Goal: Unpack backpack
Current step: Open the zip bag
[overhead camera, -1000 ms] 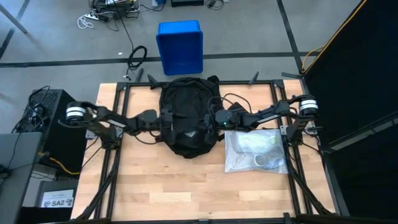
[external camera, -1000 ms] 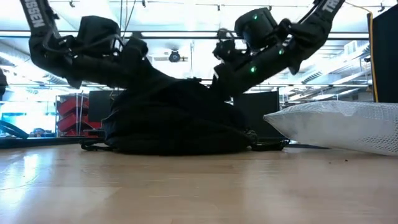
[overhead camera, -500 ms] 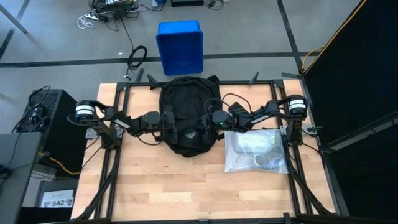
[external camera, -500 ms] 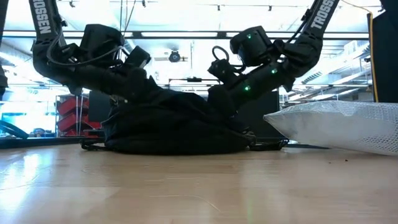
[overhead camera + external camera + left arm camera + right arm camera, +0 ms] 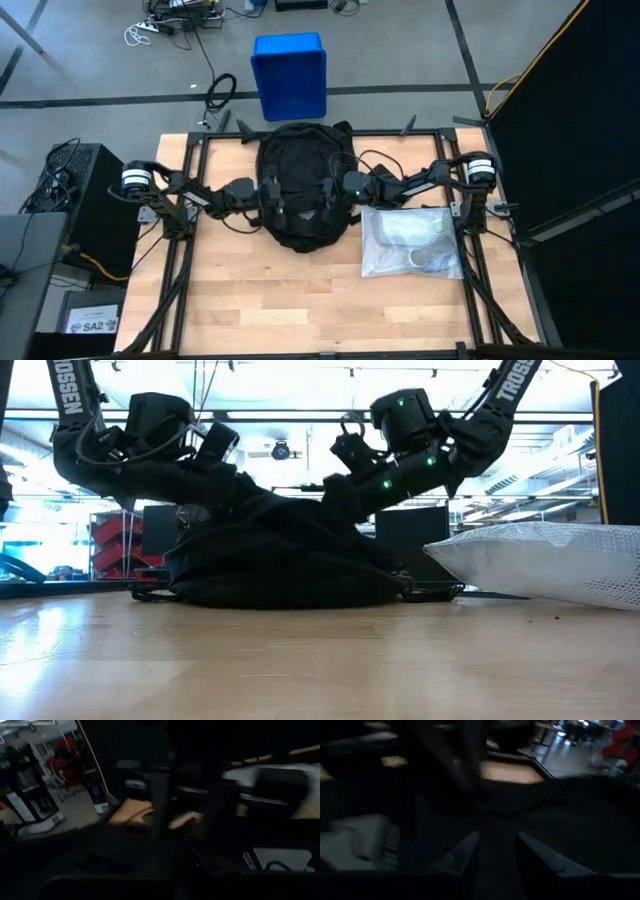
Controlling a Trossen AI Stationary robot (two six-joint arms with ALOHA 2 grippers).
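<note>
Black backpack (image 5: 300,190) under both tools

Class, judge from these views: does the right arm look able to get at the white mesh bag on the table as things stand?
Probably yes. The white mesh bag lies uncovered beside the backpack, just by the right gripper, which is now at the backpack.

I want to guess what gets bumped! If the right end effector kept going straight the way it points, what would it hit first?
Probably the backpack: the right end effector already sits at its side, pointing into the black fabric.
</note>
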